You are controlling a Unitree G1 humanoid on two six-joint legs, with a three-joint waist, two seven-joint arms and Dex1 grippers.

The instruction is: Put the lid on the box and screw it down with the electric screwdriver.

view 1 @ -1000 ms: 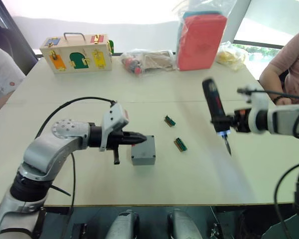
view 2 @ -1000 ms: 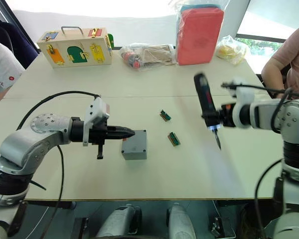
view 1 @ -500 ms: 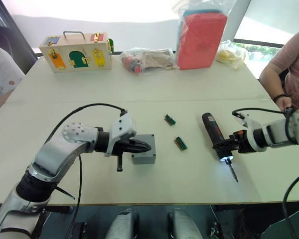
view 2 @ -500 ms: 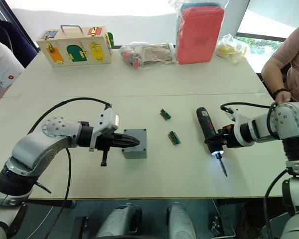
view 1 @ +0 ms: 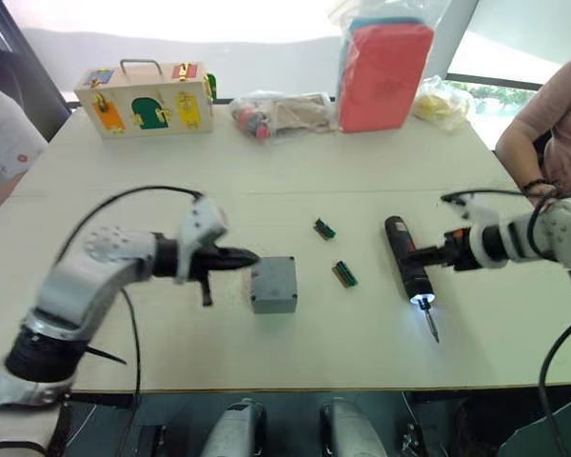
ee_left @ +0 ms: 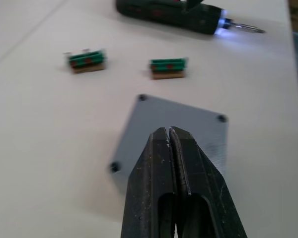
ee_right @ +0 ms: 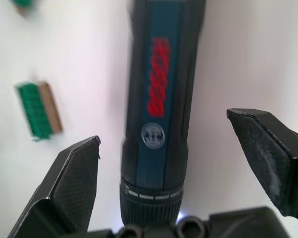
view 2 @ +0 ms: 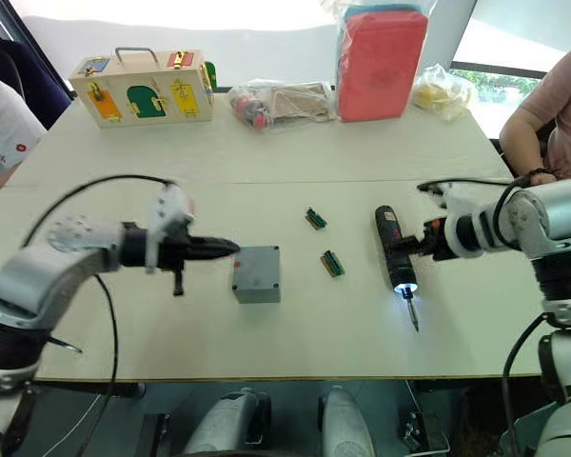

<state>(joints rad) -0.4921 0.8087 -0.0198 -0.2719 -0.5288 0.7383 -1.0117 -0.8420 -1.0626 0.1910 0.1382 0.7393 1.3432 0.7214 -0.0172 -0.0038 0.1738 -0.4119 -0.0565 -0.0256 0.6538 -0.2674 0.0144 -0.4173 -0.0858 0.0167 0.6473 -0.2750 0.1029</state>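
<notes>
The grey box (view 1: 273, 303) stands mid-table with the flat grey lid (ee_left: 201, 130) on top; its corner screw holes show. Just left of the box, my left gripper (view 1: 253, 255) is shut and empty, its tips pointing over the lid's near edge. The electric screwdriver (view 1: 405, 270) lies flat on the table to the right, its tip light on and its bit pointing toward the front edge. My right gripper (ee_right: 164, 128) is open, its fingers (ee_right: 74, 173) spread on either side of the screwdriver's body without touching it.
Two small green connectors (view 1: 324, 228) (view 1: 344, 275) lie between box and screwdriver. A wooden latch box (view 1: 147, 99), plastic bags (view 1: 281, 114) and a red bag (view 1: 383, 76) stand at the back. A person sits at each side of the table.
The right gripper lowered the screwdriver from the air onto the table and opened off it. The left gripper drew back leftward from over the box.
</notes>
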